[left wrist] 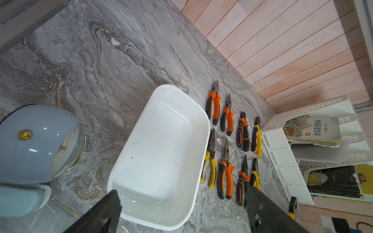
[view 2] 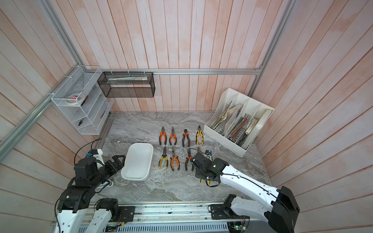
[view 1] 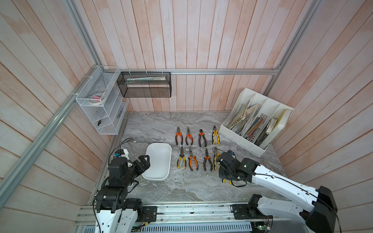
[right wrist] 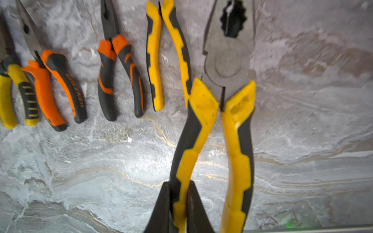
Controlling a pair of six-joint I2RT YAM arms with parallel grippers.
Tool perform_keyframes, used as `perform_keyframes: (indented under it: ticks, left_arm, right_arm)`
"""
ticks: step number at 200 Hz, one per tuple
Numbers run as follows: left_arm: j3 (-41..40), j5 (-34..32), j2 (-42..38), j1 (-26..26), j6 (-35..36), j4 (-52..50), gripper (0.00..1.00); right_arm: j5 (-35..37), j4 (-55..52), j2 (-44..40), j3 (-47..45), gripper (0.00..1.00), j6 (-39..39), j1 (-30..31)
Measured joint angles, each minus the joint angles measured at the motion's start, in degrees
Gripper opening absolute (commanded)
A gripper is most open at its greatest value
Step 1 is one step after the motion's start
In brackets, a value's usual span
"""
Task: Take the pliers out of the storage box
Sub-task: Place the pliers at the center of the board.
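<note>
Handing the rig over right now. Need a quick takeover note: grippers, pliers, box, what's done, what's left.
Left gripper: jaws open, empty, at the left side of the storage box.
Right gripper: shut on one handle of the yellow-and-black pliers, low over the table by the right end of the near row. Can't tell if they touch the table.
Done: the box is empty, and eight pliers lie beside it in two rows of four.
Left: set down the ninth, release, pull back.
</note>
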Motion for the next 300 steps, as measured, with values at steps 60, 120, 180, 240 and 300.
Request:
perform_keyframes:
  ticks: [60,120,180,240,300]
  left_arm:
    - [0.0,0.0,0.0,0.0,0.0,0.0,1.00]
    - [0.0,0.0,0.7,0.0,0.3,0.0,1.00]
    - [0.0,0.0,0.7,0.0,0.4,0.0,1.00]
    - [0.0,0.0,0.7,0.0,0.4,0.0,1.00]
    - [0.0,0.0,0.7,0.1,0.4,0.0,1.00]
  right_arm:
    - [-3.3,3.2,7.4,4.2,0.00,-21.4,-22.9]
    - [-11.3,8.8,14.5,3.9,0.00,-31.9,-30.1]
    - [-13.4,11.5,23.7,0.9,0.00,-33.9,-30.0]
    - [-12.3,12.5,27.0,3.0,0.31,-34.9,-30.0]
    - [-9.0,6.8,25.2,9.9,0.59,-33.1,-30.0]
